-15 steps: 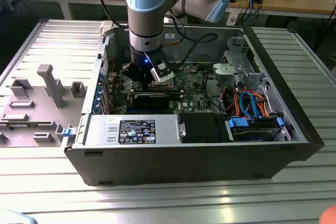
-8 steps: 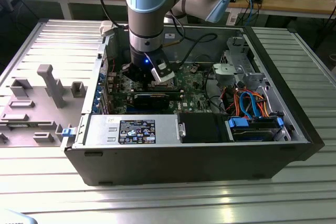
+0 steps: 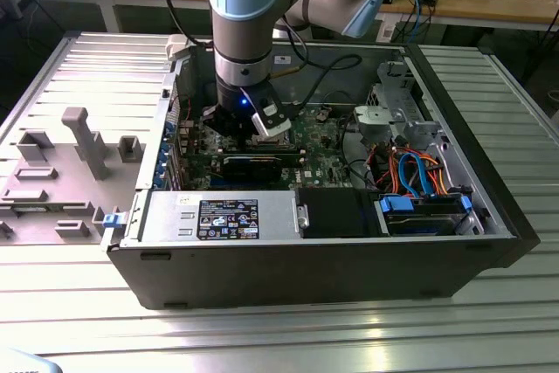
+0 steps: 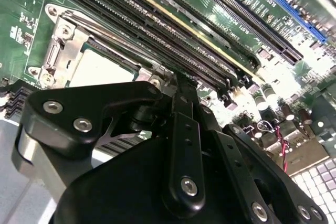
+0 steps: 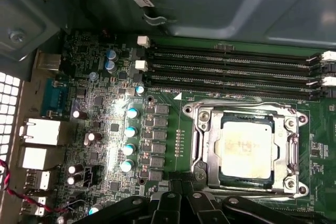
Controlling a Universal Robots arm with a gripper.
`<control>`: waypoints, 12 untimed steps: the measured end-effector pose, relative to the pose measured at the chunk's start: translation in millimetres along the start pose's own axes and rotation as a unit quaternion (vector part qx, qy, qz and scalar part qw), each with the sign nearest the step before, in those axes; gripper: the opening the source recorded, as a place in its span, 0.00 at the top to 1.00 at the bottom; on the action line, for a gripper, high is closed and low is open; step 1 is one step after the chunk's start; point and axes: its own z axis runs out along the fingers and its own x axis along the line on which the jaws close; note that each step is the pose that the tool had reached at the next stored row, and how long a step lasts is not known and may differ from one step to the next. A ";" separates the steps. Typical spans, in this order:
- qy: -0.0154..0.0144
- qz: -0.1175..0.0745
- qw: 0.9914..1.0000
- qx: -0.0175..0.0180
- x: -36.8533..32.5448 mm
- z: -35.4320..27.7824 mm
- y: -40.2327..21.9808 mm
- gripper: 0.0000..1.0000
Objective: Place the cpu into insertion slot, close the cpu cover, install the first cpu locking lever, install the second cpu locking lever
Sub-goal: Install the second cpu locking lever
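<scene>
The arm reached down into the open computer case (image 3: 489,242) on the worktop (image 3: 279,338). Its fingers (image 5: 181,192) hung just beside the socket, and they were shut. One cpu (image 5: 245,150) sat in the insertion slot (image 5: 202,153), the cpu cover (image 5: 283,153) closed flat around it. Four memory slots (image 5: 231,69) ran beyond it.

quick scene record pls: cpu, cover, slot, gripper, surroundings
cpu: seated in the insertion slot, silver top showing
cpu cover: down, framing the chip
gripper: low over the motherboard, at the socket's edge; holds nothing visible
memory slots: long black rows beside the socket
setting: open computer case on a metal table
</scene>
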 end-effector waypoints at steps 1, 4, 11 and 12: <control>0.000 0.000 1.000 0.000 -0.3 -2.2 0.3 0.89; 0.001 0.000 1.000 0.001 -7.3 -5.3 1.8 0.89; 0.007 0.001 1.000 0.002 -31.2 -5.4 3.8 0.89; 0.008 0.001 1.000 0.002 -34.8 -5.3 4.2 0.89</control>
